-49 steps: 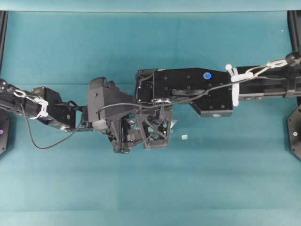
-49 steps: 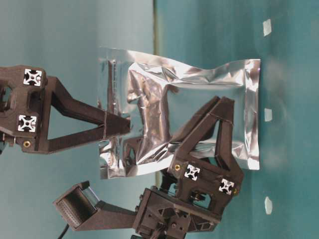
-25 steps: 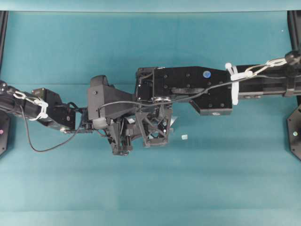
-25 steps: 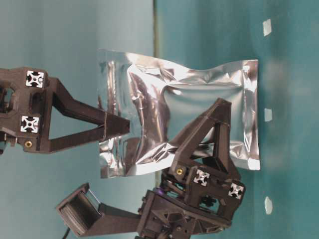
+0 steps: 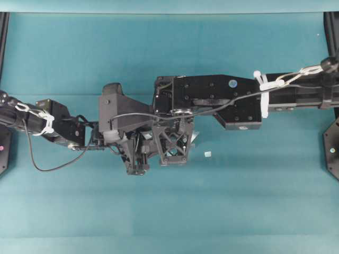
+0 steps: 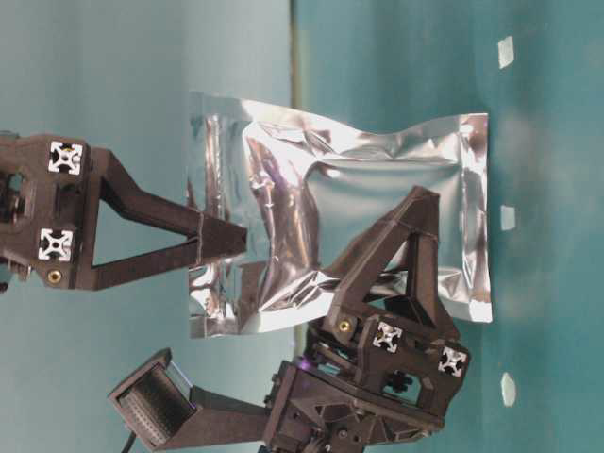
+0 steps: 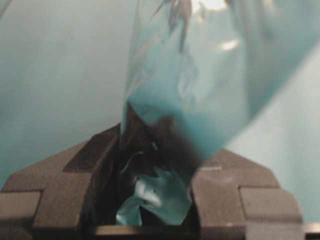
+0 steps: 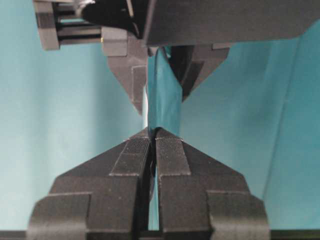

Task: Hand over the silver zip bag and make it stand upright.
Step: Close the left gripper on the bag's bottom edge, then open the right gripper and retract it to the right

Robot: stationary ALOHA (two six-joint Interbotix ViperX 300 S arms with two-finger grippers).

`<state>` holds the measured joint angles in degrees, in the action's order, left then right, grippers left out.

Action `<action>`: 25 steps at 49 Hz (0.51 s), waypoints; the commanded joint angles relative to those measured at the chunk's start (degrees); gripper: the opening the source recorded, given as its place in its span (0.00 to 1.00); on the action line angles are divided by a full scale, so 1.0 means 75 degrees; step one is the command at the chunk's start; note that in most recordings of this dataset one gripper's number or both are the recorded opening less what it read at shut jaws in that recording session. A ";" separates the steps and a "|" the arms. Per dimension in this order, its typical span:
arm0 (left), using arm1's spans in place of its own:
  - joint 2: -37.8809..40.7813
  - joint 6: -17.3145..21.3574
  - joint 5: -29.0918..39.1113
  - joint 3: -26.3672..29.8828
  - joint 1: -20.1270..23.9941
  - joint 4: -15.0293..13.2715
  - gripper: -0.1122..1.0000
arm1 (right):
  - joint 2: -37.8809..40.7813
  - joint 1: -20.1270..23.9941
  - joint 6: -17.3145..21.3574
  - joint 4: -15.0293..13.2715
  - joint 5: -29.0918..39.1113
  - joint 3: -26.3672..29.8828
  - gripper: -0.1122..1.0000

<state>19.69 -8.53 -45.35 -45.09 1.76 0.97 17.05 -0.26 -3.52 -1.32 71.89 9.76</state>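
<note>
Slightly shifted since the earlier frame, the left gripper [image 6: 415, 203] straddles the silver zip bag [image 6: 377, 189], jaws spread. Right gripper [image 8: 152, 137]: fingers pressed together, pinching the bag's zip end. Bag hangs between both grippers above the teal table [image 5: 169, 211].

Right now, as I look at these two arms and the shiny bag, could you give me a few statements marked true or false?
1. The right jaws are shut on the crinkled silver foil zip bag. True.
2. The left jaws are clamped tight on it too. False: they stand apart, with the foil between them.
3. The bag lies flat on the teal table. False: it is held up, edge-on from above.
4. A tiny white scrap lies on the table. True.
</note>
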 commanded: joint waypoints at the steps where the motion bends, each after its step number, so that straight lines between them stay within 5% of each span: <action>1: -0.0035 -0.0023 0.0082 0.0012 -0.0035 0.0012 0.31 | -0.0105 0.0035 0.0176 0.0047 -0.0023 0.0059 0.30; 15: -0.0035 -0.0012 0.0199 0.0000 -0.0117 0.0012 0.31 | -0.0422 0.0035 0.0363 0.0105 -0.0094 0.0047 0.95; 25: -0.0047 0.0023 0.0199 0.0012 -0.0129 0.0012 0.31 | -0.1020 -0.0094 0.0539 0.0059 -0.0105 -0.0141 0.97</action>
<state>19.51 -8.35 -44.12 -45.00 1.58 0.97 12.92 -0.26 -0.62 -0.70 71.28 8.96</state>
